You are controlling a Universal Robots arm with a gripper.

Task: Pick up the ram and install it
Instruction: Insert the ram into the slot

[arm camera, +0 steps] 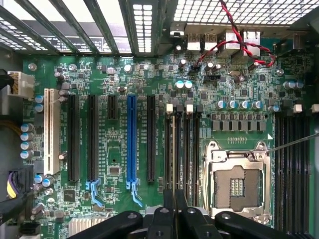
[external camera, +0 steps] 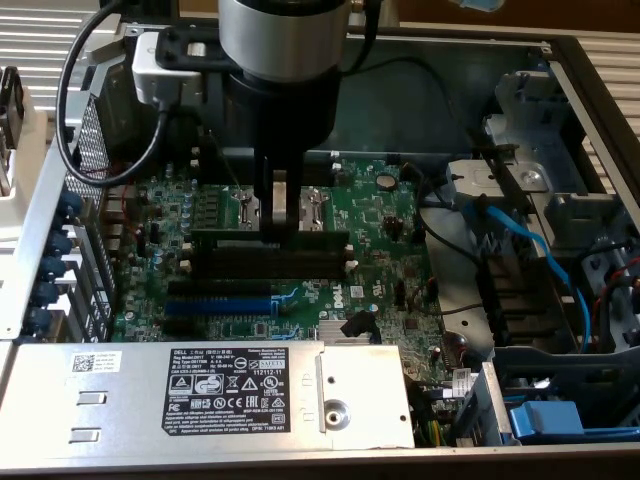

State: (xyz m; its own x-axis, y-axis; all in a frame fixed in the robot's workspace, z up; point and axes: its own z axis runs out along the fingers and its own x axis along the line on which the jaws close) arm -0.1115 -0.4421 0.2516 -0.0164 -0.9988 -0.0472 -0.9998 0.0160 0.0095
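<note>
1. Found the long thin dark-green ram circuit strip (external camera: 230,240) pinched at mid-length by the gripper (external camera: 281,222), which was closed to a narrow gap on the strip's two faces. Hung level directly over the long black plastic memory slots (external camera: 270,263), near the middle of the green motherboard (external camera: 385,215). Could not tell whether it touched a slot.
2. In the wrist view, saw the ram edge-on between the gripper's dark fingers, lined up lengthwise with the memory slots.
3. Judged the step in hand to be seating. Called for holding the strip upright and parallel to one slot, then pressing evenly straight down so that both white end latches (arm camera: 169,107) could close. Reckoned a tilt would likely jam one end.
4. Noted a thin, flat, rigid board that was easily flexed if pushed off-centre, and narrow, hard-walled slots. Noted a glossy blue plastic expansion slot (external camera: 220,303) near the slots and a shiny metal processor socket frame (arm camera: 238,181) close by, probably delicate.
</note>
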